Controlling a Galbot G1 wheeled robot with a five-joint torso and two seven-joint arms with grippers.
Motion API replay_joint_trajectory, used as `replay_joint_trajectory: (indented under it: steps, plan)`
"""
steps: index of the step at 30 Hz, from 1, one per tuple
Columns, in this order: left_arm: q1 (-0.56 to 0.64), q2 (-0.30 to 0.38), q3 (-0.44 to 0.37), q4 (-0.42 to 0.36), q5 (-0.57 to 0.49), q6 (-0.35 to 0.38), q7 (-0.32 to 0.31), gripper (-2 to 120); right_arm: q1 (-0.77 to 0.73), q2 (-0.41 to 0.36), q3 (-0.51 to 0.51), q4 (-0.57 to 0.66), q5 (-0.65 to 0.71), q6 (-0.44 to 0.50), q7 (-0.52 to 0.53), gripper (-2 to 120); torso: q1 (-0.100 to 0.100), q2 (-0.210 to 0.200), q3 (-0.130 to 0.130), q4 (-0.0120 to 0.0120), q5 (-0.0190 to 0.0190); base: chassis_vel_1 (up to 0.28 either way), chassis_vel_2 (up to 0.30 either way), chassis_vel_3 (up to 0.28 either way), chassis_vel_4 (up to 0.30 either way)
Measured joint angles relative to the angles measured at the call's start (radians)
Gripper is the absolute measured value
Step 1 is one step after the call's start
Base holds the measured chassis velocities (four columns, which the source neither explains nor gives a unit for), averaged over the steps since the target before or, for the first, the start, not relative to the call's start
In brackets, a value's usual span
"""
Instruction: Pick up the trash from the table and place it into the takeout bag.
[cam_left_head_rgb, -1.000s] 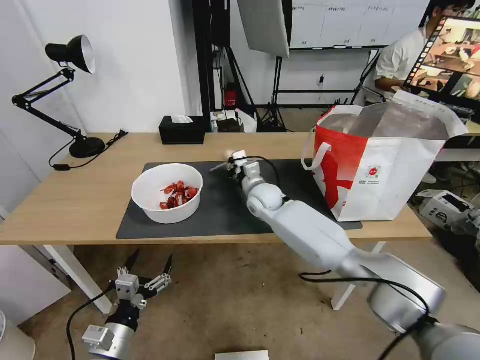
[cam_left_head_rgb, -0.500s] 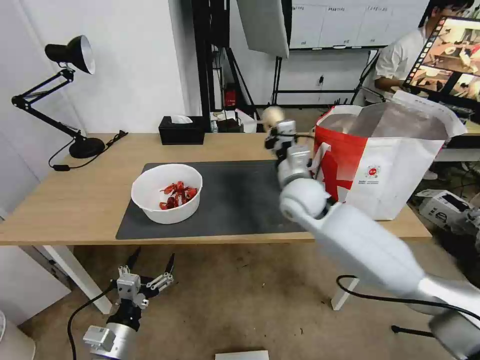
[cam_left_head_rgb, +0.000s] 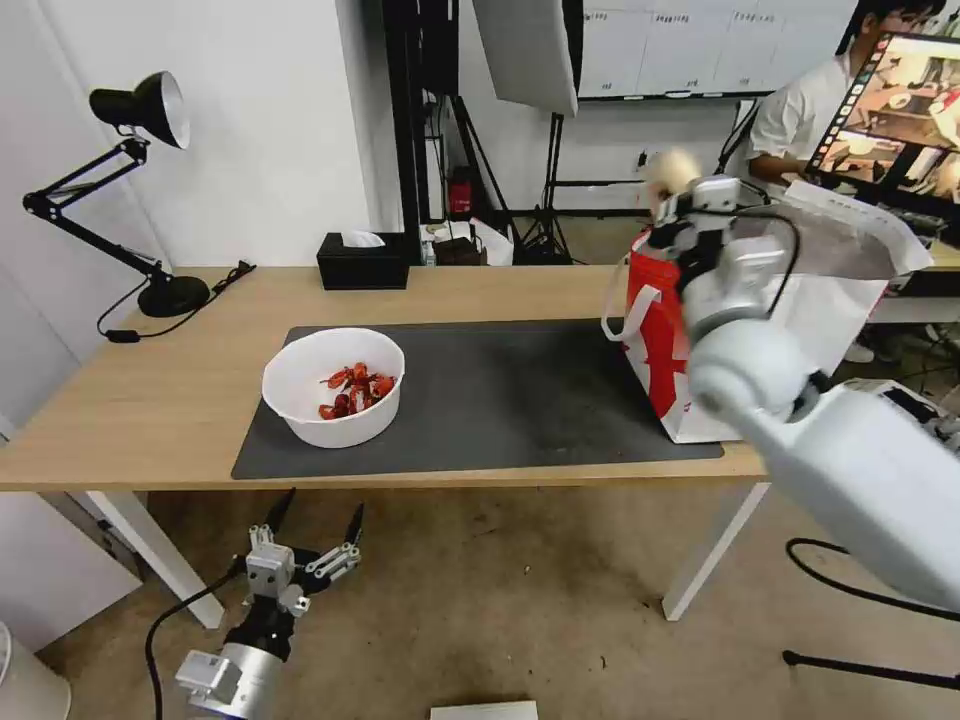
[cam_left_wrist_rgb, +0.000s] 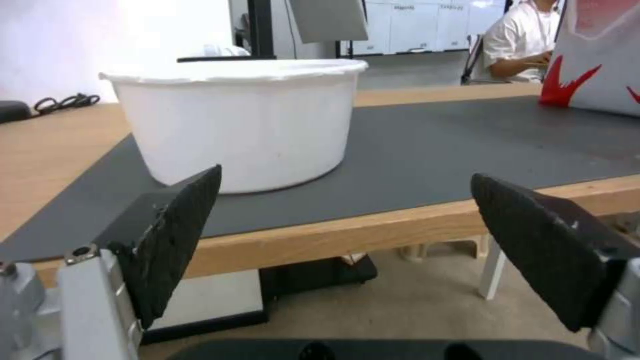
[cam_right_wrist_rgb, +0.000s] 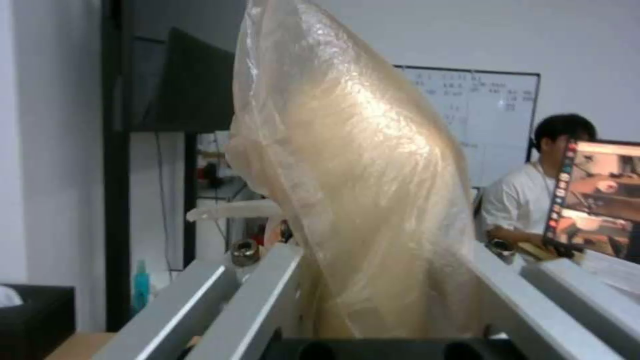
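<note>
While clamped, ball (cam_right_wrist_rgb: 360, 190) inside right claw (cam_left_head_rgb: 682, 205)

Bright, even indoor light with motion blur on the raised arm

The right hand (cam_left_head_rgb: 668, 205) and its clear-wrapped yellowish ball (cam_left_head_rgb: 670, 170) smear with motion in the head view, straight lines bow near the edges, and soft shadow sits beside the round white plastic bowl (cam_left_head_rgb: 334, 385). In the left wrist view the white wall behind that bowl glares out.
</note>
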Motion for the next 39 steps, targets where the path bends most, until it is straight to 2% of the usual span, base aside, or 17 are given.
replay_joint_trajectory:
  steps: [10, 14, 15, 18, 19, 22, 23, 26, 27, 29, 30, 31, 34, 35, 38, 39]
  plan:
    - [-0.006, 0.010, 0.014, -0.008, 0.002, 0.000, 0.000, 100, -0.023, -0.090, 0.073, -0.034, 0.113, -0.088, 0.034, 7, 0.000, 0.000, 0.000, -0.0002, 0.0001, 0.000, 0.000, 0.000, 0.000]
    - [-0.006, 0.011, 0.019, -0.009, 0.003, 0.000, 0.000, 100, -0.029, -0.102, 0.077, -0.034, 0.122, -0.114, 0.033, 8, 0.000, 0.000, 0.000, -0.0002, 0.0001, 0.000, 0.000, 0.000, 0.000]
    - [-0.006, 0.012, 0.020, -0.010, 0.004, 0.000, 0.000, 100, -0.029, -0.103, 0.077, -0.034, 0.123, -0.116, 0.032, 11, 0.000, 0.000, 0.000, -0.0002, 0.0001, 0.000, 0.000, 0.000, 0.000]
    - [-0.007, 0.015, 0.024, -0.011, 0.004, 0.001, 0.000, 100, -0.032, -0.109, 0.079, -0.043, 0.123, -0.129, 0.016, 30, 0.000, 0.000, 0.000, -0.0001, 0.0000, 0.000, 0.000, 0.000, 0.000]
    - [-0.007, 0.015, 0.024, -0.011, 0.004, 0.001, 0.000, 100, -0.032, -0.109, 0.079, -0.043, 0.123, -0.129, 0.016, 30, 0.000, 0.000, 0.000, -0.0001, 0.0000, 0.000, 0.000, 0.000, 0.000]
    - [-0.004, 0.017, 0.024, -0.013, 0.004, 0.002, 0.000, 100, -0.030, -0.110, 0.077, -0.053, 0.121, -0.133, 0.008, 43, 0.000, 0.000, 0.000, -0.0001, -0.0001, 0.000, 0.000, 0.000, 0.000]
    - [-0.004, 0.017, 0.024, -0.013, 0.004, 0.002, 0.000, 100, -0.030, -0.110, 0.077, -0.053, 0.121, -0.133, 0.008, 43, 0.000, 0.000, 0.000, -0.0001, -0.0001, 0.000, 0.000, 0.000, 0.000]
    - [-0.003, 0.018, 0.024, -0.016, 0.004, 0.004, 0.000, 100, -0.027, -0.109, 0.073, -0.062, 0.119, -0.134, 0.003, 58, 0.000, 0.000, 0.000, -0.0001, -0.0001, 0.000, 0.000, 0.000, 0.000]
    - [-0.003, 0.018, 0.024, -0.016, 0.004, 0.004, 0.000, 100, -0.027, -0.109, 0.073, -0.062, 0.119, -0.134, 0.003, 58, 0.000, 0.000, 0.000, -0.0001, -0.0001, 0.000, 0.000, 0.000, 0.000]
    - [-0.002, 0.018, 0.024, -0.017, 0.004, 0.005, 0.000, 100, -0.027, -0.106, 0.071, -0.064, 0.117, -0.134, 0.003, 66, 0.000, 0.000, 0.000, -0.0001, -0.0001, 0.000, 0.000, 0.000, 0.000]
    - [-0.002, 0.018, 0.024, -0.017, 0.005, 0.006, 0.000, 100, -0.027, -0.105, 0.069, -0.065, 0.117, -0.134, 0.003, 73, 0.000, 0.000, 0.000, 0.0000, -0.0001, 0.000, 0.000, 0.000, 0.000]
    - [-0.002, 0.018, 0.024, -0.017, 0.005, 0.006, 0.000, 100, -0.027, -0.105, 0.069, -0.065, 0.117, -0.134, 0.003, 73, 0.000, 0.000, 0.000, 0.0000, -0.0001, 0.000, 0.000, 0.000, 0.000]
    - [-0.002, 0.018, 0.025, -0.018, 0.005, 0.008, 0.000, 100, -0.027, -0.101, 0.065, -0.065, 0.117, -0.134, 0.000, 86, 0.000, 0.000, 0.000, -0.0001, -0.0001, 0.000, 0.000, 0.000, 0.000]
    - [-0.002, 0.018, 0.025, -0.018, 0.005, 0.008, 0.000, 100, -0.027, -0.101, 0.065, -0.065, 0.117, -0.134, 0.000, 86, 0.000, 0.000, 0.000, -0.0001, -0.0001, 0.000, 0.000, 0.000, 0.000]
    - [-0.002, 0.018, 0.025, -0.019, 0.006, 0.008, 0.000, 100, -0.027, -0.099, 0.060, -0.065, 0.116, -0.134, -0.001, 99, 0.000, 0.000, 0.000, 0.0000, -0.0001, 0.000, 0.000, 0.000, 0.000]
    - [-0.002, 0.018, 0.025, -0.019, 0.006, 0.008, 0.000, 100, -0.027, -0.099, 0.060, -0.065, 0.116, -0.134, -0.001, 99, 0.000, 0.000, 0.000, 0.0000, -0.0001, 0.000, 0.000, 0.000, 0.000]
